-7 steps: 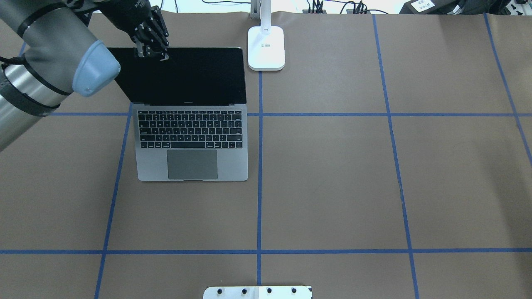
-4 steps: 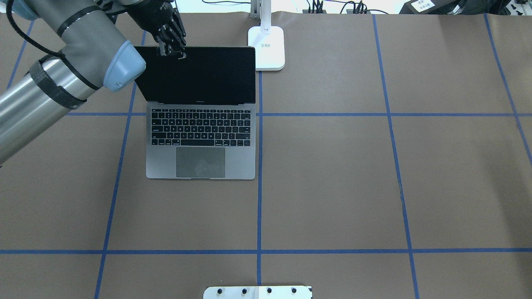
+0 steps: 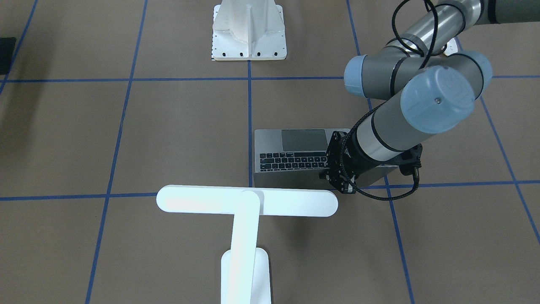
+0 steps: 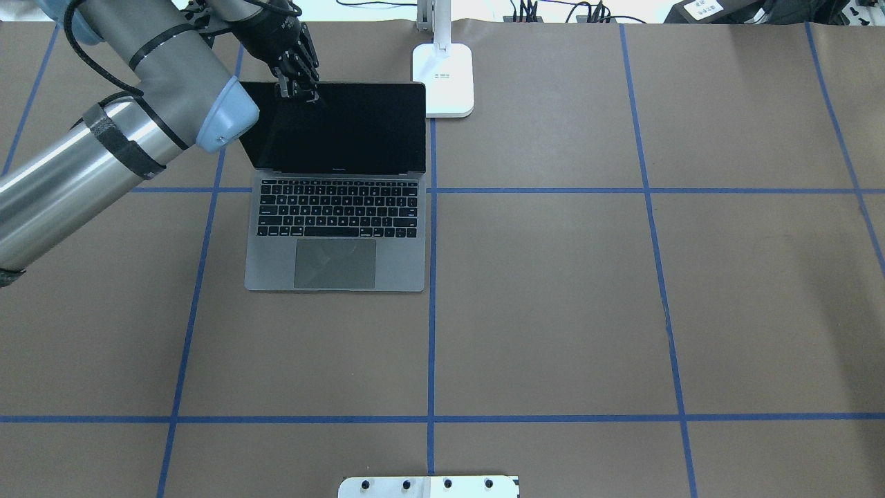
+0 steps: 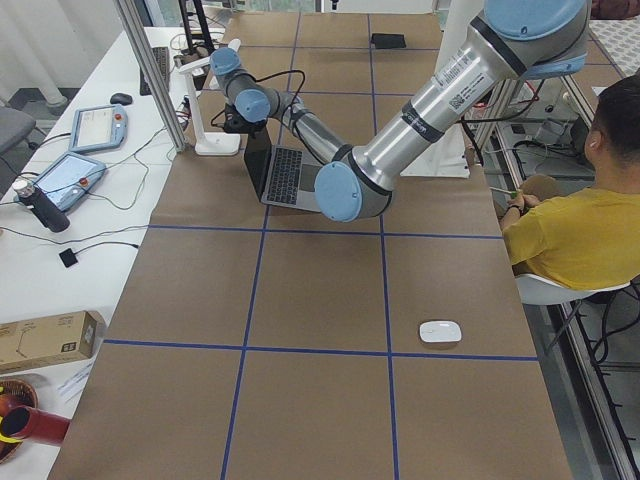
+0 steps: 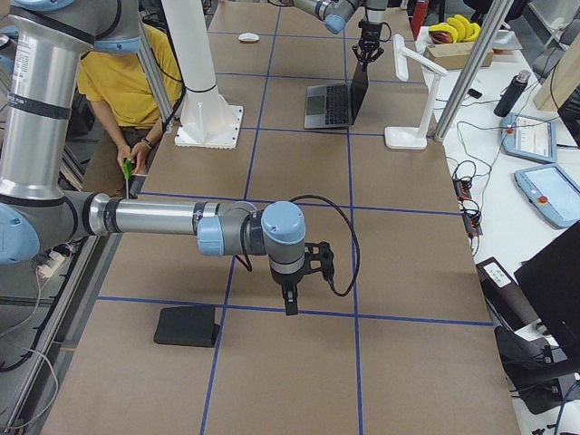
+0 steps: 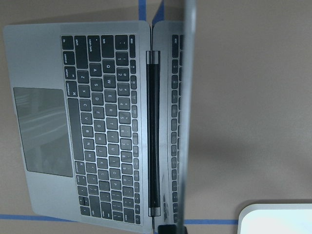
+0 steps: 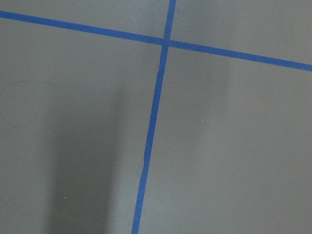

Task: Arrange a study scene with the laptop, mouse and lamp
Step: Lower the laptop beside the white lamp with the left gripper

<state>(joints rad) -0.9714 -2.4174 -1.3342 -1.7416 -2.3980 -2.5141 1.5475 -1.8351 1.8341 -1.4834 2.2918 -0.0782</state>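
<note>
lid of slim grey metal laptop (image 4: 269, 266) is clamped at its 12 o'clock edge by left gripper (image 4: 299, 90); right gripper (image 6: 290, 306) is open.

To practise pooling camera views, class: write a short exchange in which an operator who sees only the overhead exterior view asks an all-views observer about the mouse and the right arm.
Operator: My overhead shows no mouse. Is there one?
Observer: Yes. The mouse lies alone on the table, past the laptop toward the robot's left end.
Operator: And the right tool?
Observer: The right tool points down over bare table near a black pad; it is open.
</note>
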